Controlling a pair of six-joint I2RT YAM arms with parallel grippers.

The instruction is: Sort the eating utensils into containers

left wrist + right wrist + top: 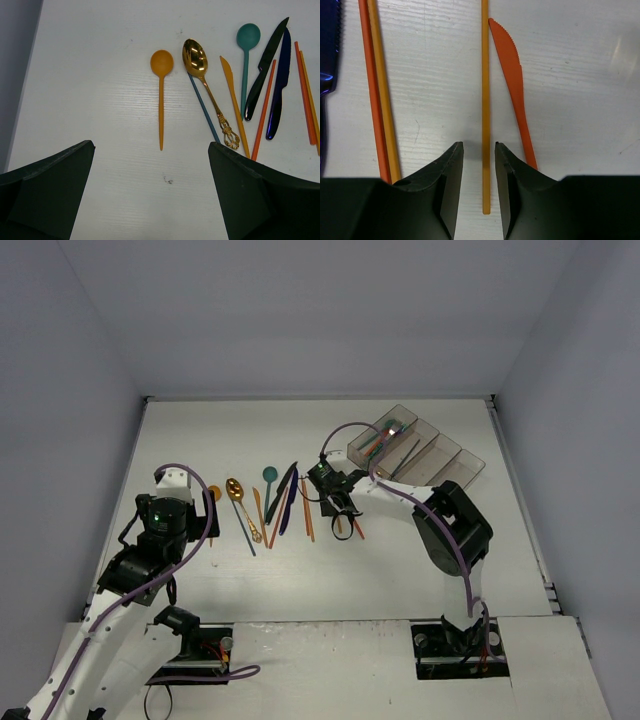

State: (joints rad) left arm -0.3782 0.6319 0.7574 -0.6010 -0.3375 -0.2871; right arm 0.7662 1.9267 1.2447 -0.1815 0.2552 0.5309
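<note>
While most of the cutlery point(270, 502) lies unsorted at mid-surface, the step in hand reads as a pick-up.
- Table point(400, 570): white, carries everything.
- Bins point(440, 455): row of four at the far right corner. The end one nearest the far edge holds orange and teal pieces.
- Left claw point(151, 144): spread wide above an orange spoon point(161, 100).
- Right claw point(479, 146): low, jaws narrowly apart astride a yellow stick point(485, 100), not visibly gripping it. An orange knife point(512, 75) lies just beside.
- Next move, as judged: pinch the stick alone, lift it and carry it to a bin.
</note>
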